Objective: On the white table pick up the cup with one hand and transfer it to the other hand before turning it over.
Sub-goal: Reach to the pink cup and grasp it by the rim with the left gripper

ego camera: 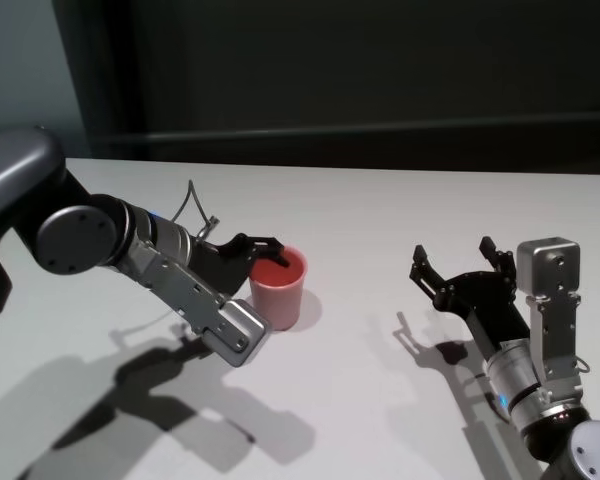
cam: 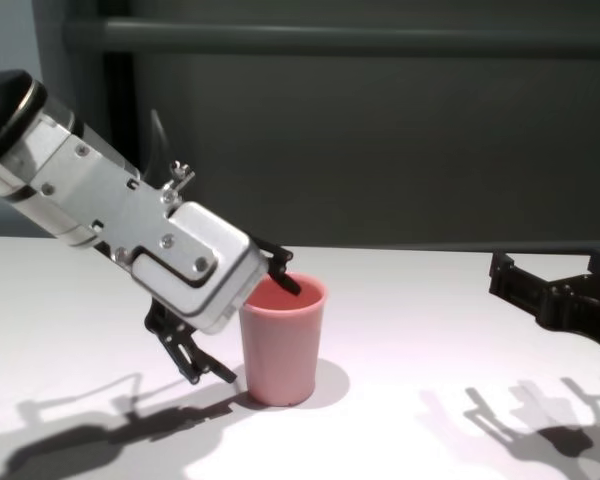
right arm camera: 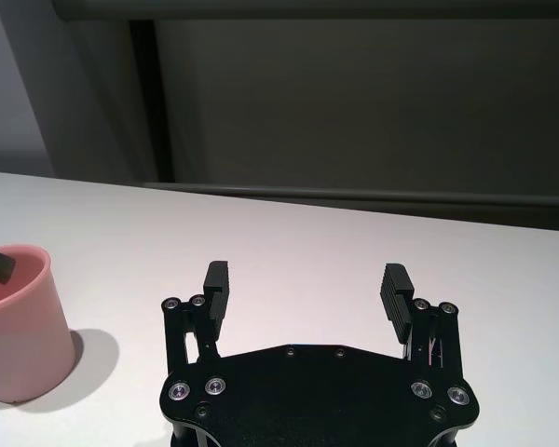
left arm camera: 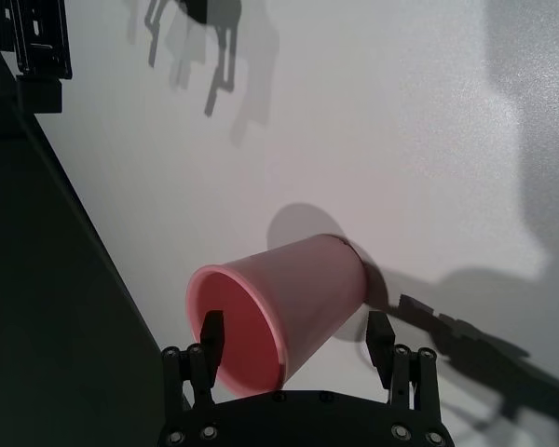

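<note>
The pink cup [ego camera: 278, 290] stands upright on the white table [ego camera: 380, 210], left of the middle. My left gripper [ego camera: 265, 255] reaches in from the left and is open across the cup's near wall. In the left wrist view one fingertip [left arm camera: 211, 333] hangs over the cup's [left arm camera: 303, 293] mouth and the other stays outside the wall. Neither pad presses on the cup. My right gripper [ego camera: 453, 252] hovers open and holding nothing above the table to the right, well apart from the cup [right arm camera: 19, 326].
A dark wall with a horizontal rail [ego camera: 380, 130] runs behind the table's far edge. Bare white tabletop [cam: 410, 400] lies between the cup and the right gripper. Arm shadows fall on the near part of the table.
</note>
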You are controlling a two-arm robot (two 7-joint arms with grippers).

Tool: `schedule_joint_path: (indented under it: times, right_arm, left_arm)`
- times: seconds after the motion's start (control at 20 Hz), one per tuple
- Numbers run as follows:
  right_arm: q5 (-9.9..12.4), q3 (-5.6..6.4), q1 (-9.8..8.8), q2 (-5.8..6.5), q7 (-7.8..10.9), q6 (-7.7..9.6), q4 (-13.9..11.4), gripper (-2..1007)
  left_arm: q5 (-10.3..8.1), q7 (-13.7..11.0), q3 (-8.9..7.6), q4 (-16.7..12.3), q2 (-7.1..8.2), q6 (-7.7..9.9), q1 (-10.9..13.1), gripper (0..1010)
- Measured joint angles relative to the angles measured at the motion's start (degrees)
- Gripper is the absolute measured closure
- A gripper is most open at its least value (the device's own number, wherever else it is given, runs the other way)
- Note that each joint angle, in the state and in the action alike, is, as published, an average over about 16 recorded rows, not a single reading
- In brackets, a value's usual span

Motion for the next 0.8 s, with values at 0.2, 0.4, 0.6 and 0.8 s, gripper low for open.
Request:
schedule_joint_path:
  times: [0.2,0.4,0.6,0.8]
  right_arm:
    - [0.0,0.00,0.00,0.00,0.00,0.00,0.0,3]
    - [0.0,0.00,0.00,0.00,0.00,0.00,0.0,3]
    - [0.0,0.00,0.00,0.00,0.00,0.00,0.0,3]
    - [0.0,0.00,0.00,0.00,0.00,0.00,0.0,3]
  left_arm:
    - [-0.33,-0.2,0.58,0.6,-0.07,0.03,-0.3,35]
    - [-0.97,-0.2,1.07,0.9,-0.02,-0.15,-0.5,92]
    - [-1.80,-0.2,1.52,1.1,0.06,-0.42,-0.6,185]
    - [-2.76,-0.2,1.96,1.3,0.14,-0.75,-0.8,313]
